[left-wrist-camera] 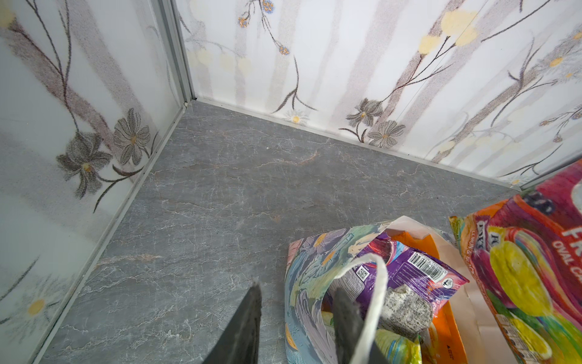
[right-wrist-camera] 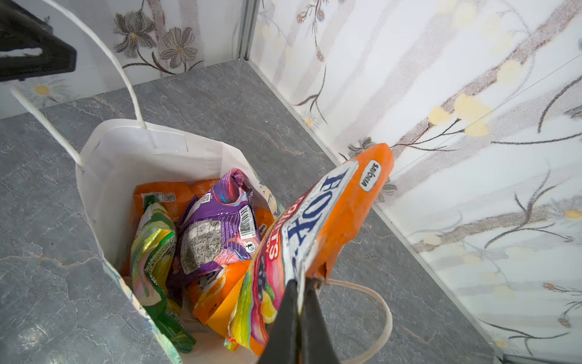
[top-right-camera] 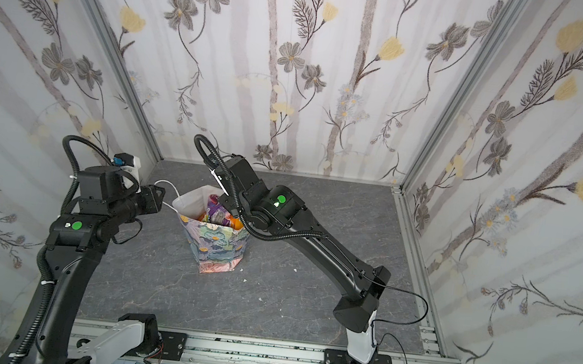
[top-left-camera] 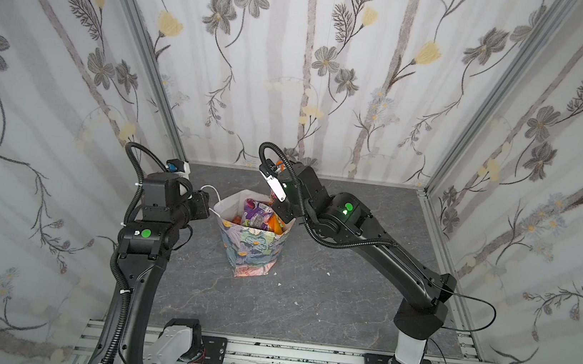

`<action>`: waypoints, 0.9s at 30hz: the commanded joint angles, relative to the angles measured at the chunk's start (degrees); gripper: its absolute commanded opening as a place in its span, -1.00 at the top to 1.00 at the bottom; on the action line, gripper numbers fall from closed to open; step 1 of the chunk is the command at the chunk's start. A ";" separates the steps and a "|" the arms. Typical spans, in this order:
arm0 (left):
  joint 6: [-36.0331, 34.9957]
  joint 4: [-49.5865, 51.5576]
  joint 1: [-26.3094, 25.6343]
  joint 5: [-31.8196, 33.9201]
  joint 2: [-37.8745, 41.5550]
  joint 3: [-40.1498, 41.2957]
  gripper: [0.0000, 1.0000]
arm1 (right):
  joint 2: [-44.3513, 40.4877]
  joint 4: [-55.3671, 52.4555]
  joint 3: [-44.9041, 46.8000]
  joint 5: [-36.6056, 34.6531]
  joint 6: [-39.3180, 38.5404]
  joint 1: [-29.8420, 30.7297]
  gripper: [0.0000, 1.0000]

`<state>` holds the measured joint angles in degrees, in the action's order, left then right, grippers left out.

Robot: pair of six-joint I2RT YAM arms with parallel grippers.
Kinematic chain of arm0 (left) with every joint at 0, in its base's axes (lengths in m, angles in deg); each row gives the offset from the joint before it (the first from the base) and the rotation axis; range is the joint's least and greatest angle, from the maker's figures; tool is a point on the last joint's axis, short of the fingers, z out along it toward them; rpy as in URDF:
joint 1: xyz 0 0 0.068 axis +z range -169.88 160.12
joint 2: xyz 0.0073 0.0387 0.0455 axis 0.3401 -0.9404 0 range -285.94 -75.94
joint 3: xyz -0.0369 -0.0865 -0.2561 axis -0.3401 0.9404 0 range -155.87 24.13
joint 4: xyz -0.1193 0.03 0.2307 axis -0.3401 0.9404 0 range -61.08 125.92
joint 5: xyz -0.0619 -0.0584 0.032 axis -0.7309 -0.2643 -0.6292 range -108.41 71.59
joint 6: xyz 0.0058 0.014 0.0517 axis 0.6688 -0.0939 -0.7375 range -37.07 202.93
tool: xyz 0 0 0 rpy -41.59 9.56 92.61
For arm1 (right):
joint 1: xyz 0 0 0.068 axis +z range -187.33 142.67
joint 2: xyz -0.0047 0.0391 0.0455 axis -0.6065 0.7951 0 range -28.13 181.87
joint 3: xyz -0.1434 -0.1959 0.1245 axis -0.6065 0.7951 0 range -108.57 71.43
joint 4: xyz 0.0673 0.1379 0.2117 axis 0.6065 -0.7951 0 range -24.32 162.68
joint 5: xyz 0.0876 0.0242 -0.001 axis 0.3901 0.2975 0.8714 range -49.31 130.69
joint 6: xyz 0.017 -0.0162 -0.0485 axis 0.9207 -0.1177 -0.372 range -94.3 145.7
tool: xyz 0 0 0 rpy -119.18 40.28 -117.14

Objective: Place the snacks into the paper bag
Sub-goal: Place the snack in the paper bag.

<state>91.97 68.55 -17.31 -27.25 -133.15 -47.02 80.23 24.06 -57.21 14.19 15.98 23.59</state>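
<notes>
Snacks (right-wrist-camera: 217,233) lie inside the paper bag (top-left-camera: 252,249) left of the middle of the surface (top-left-camera: 306,304). The left tool (left-wrist-camera: 297,286) is beside the bag's handle, jaws parted, pinching nothing. Farther back, the right tool (right-wrist-camera: 300,283) is clenched on an orange FOX'S packet (right-wrist-camera: 333,214) over the mouth. The packet looks like light, floppy, slick film, probably best pinched at a sealed edge.

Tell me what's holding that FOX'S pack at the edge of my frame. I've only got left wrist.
Observer: The right gripper. Its jaws are shut on the FOX'S pack's orange edge.
Operator: Is it over the bag?
Observer: Yes. In the right wrist view its lower end hangs at the bag's open mouth.
Operator: Any packs lying outside?
Observer: None show on the table in a top view.
</notes>
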 commanded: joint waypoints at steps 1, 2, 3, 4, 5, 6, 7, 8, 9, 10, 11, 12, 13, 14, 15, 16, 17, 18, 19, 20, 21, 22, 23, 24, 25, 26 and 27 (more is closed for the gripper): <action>0.08 -1.12 0.02 -0.63 -0.49 -0.73 0.29 | -1.76 1.96 0.78 -5.97 -1.42 0.59 1.00; 0.11 -1.14 0.03 -0.58 -0.53 -0.68 0.30 | -2.12 2.20 0.85 -6.54 -1.50 0.84 1.00; 0.10 -1.17 0.05 -0.73 -0.53 -0.74 0.31 | -2.50 2.73 0.85 -7.20 -1.53 0.99 1.00; 0.11 -1.15 0.06 -0.80 -0.61 -0.74 0.31 | -2.91 3.27 0.85 -7.71 -1.69 1.11 1.00; 0.10 -1.14 0.06 -0.83 -0.62 -0.74 0.32 | -3.39 4.12 0.85 -8.23 -1.80 1.21 1.00; 0.10 -1.14 0.02 -0.91 -0.54 -0.74 0.33 | -3.83 5.10 0.85 -8.33 -1.88 1.31 1.00; 0.10 -1.10 0.07 -0.91 -0.53 -0.74 0.34 | -4.28 5.89 0.93 -8.14 -2.12 1.39 1.00; 0.10 -1.13 0.07 -0.96 -0.40 -0.63 0.34 | -4.42 6.51 0.91 -7.79 -2.39 1.54 1.00; 0.11 -1.14 0.06 -0.92 -0.36 -0.64 0.34 | -4.64 6.98 0.92 -7.64 -2.71 1.69 1.00; 0.10 -1.01 0.07 -0.87 -0.29 -0.74 0.34 | -4.67 7.21 0.98 -7.59 -2.85 1.84 1.00; 0.11 -1.01 0.07 -0.82 -0.25 -0.74 0.34 | -4.49 7.22 0.92 -7.53 -2.98 1.95 1.00; 0.11 -0.92 0.03 -0.83 -0.18 -0.76 0.34 | -4.39 7.05 0.93 -7.52 -2.97 1.89 1.00; 0.10 -0.96 0.02 -0.79 -0.10 -0.75 0.34 | -4.08 6.97 0.93 -7.28 -3.03 1.92 1.00; 0.15 -0.96 0.07 -0.74 -0.09 -0.79 0.34 | -3.73 6.59 0.93 -7.26 -3.02 2.00 1.00; 0.13 -0.88 0.07 -0.74 -0.09 -0.74 0.34 | -3.39 6.37 0.93 -7.16 -3.02 2.00 1.00; 0.14 -1.02 0.07 -0.70 -0.09 -0.65 0.34 | -3.04 6.14 1.02 -7.24 -3.01 2.01 1.00; 0.11 -1.02 0.07 -0.74 -0.11 -0.66 0.35 | -2.74 6.00 1.02 -7.57 -2.97 2.00 1.00; 0.11 -1.14 0.06 -0.74 -0.09 -0.53 0.34 | -2.56 5.99 1.21 -7.93 -3.01 2.01 1.00; 0.10 -1.09 0.08 -0.83 -0.09 -0.48 0.35 | -2.29 6.07 1.35 -8.50 -3.06 2.01 1.00; 0.11 -1.21 0.06 -0.83 -0.09 -0.40 0.34 | -2.06 6.14 1.37 -8.97 -3.20 1.93 1.00; 0.12 -1.18 0.07 -0.93 -0.09 -0.43 0.35 | -1.82 6.44 1.47 -9.62 -3.34 1.92 1.00; 0.10 -1.26 0.02 -0.87 -0.09 -0.44 0.35 | -1.53 6.78 1.46 -10.22 -3.53 1.92 1.00; 0.11 -1.28 0.07 -1.00 -0.09 -0.39 0.35 | -1.25 7.13 1.46 -10.61 -3.68 1.87 1.00; 0.10 -1.23 0.07 -1.09 -0.14 -0.39 0.35 | -1.00 7.73 1.46 -11.17 -3.88 1.83 1.00; 0.15 -1.25 0.01 -1.18 -0.10 -0.39 0.35 | -0.63 8.28 1.46 -12.05 -4.14 1.78 1.00; 0.10 -1.24 0.02 -1.18 -0.03 -0.38 0.36 | -0.36 8.79 1.39 -12.88 -4.39 1.74 1.00; 0.14 -1.14 0.07 -1.18 0.04 -0.39 0.36 | -0.02 9.14 1.29 -13.80 -4.59 1.65 1.00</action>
<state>91.99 68.55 -17.31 -27.88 -133.39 -47.22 79.77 28.78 -55.74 4.51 12.57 25.38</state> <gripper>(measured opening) 0.324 0.048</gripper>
